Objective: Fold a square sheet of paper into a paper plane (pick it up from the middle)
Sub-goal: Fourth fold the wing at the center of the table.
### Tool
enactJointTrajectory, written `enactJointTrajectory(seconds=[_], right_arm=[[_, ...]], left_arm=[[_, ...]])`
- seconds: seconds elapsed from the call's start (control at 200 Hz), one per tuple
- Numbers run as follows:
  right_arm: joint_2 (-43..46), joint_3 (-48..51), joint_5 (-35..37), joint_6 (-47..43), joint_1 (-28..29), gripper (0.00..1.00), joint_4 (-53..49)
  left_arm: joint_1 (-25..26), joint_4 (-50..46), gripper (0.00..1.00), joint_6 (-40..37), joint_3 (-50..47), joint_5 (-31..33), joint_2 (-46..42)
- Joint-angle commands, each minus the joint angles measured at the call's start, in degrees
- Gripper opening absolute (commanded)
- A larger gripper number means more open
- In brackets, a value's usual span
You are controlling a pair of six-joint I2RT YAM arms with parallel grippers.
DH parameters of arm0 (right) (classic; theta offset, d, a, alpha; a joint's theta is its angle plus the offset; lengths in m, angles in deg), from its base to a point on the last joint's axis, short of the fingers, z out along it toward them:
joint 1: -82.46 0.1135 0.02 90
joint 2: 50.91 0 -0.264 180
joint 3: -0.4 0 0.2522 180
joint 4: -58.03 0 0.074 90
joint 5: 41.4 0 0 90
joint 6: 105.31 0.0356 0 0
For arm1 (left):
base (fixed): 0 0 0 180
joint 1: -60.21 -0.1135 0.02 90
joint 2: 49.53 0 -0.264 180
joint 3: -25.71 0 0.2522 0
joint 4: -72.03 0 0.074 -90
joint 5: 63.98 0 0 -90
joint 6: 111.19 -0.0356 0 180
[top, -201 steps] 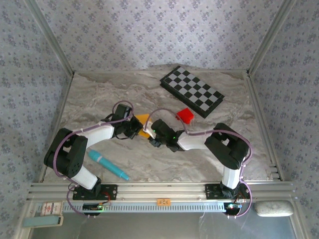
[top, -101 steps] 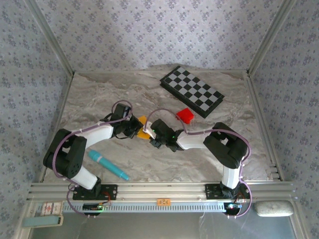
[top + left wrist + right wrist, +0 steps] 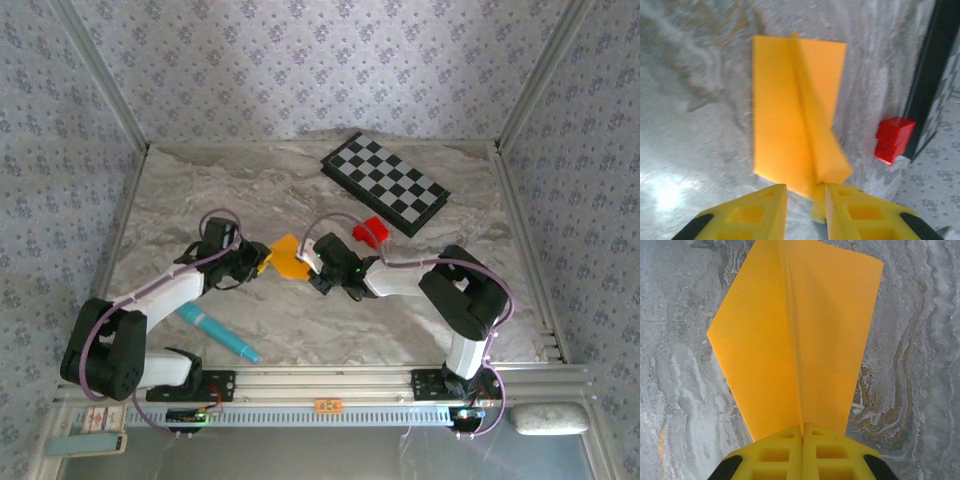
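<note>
The orange-yellow paper plane point(image 3: 288, 258) is a partly folded dart with a raised centre crease, sitting mid-table between my two grippers. My right gripper point(image 3: 313, 263) is shut on it. In the right wrist view the fingers point(image 3: 802, 429) press together on the centre fold, and the paper point(image 3: 790, 325) fans out ahead of them. My left gripper point(image 3: 256, 263) stands just left of the plane. In the left wrist view its jaws point(image 3: 806, 194) are parted with a clear gap, and the plane point(image 3: 785, 110) lies just beyond the tips, one corner close to the right finger.
A black-and-white checkerboard point(image 3: 385, 183) lies at the back right, its dark edge point(image 3: 927, 75) visible from the left wrist. A small red block point(image 3: 369, 232) point(image 3: 893, 140) sits between it and the right arm. A teal pen point(image 3: 215, 331) lies near the front left.
The left arm has drawn back to the left, its jaws have parted and it has let go of the paper. The right gripper has shut on the centre fold.
</note>
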Motion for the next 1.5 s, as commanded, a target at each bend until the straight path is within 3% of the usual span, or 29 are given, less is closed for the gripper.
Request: enactJointTrajectory(seconds=[0.0, 0.165, 0.375, 0.76, 1.109, 1.494], right_arm=[[1.22, 1.17, -3.72, 2.20, -0.76, 0.06, -0.85], [0.97, 1.24, -4.42, 2.43, -1.09, 0.06, -0.39], [1.29, 1.47, -4.16, 2.29, -1.13, 0.06, -0.23], [1.25, 1.57, -3.38, 1.94, -1.17, 0.07, -0.13], [0.22, 0.73, -1.75, 0.28, 0.33, 0.23, -1.61], [-2.25, -1.22, -0.04, -1.67, 0.65, 0.28, -2.15]], left_arm=[[1.30, 3.67, 0.25, 0.89, -2.10, -0.61, -0.51], [2.69, 7.75, 0.24, 0.15, -1.30, -2.18, 3.54], [3.78, 9.10, 0.17, -1.95, 2.67, -3.76, 10.06], [5.54, 8.90, 0.14, -3.48, 5.99, -4.10, 18.66], [5.99, 6.43, 0.12, -3.60, 5.61, -2.87, 22.55], [6.01, 5.16, 0.12, -4.01, 5.52, -2.86, 22.33]])
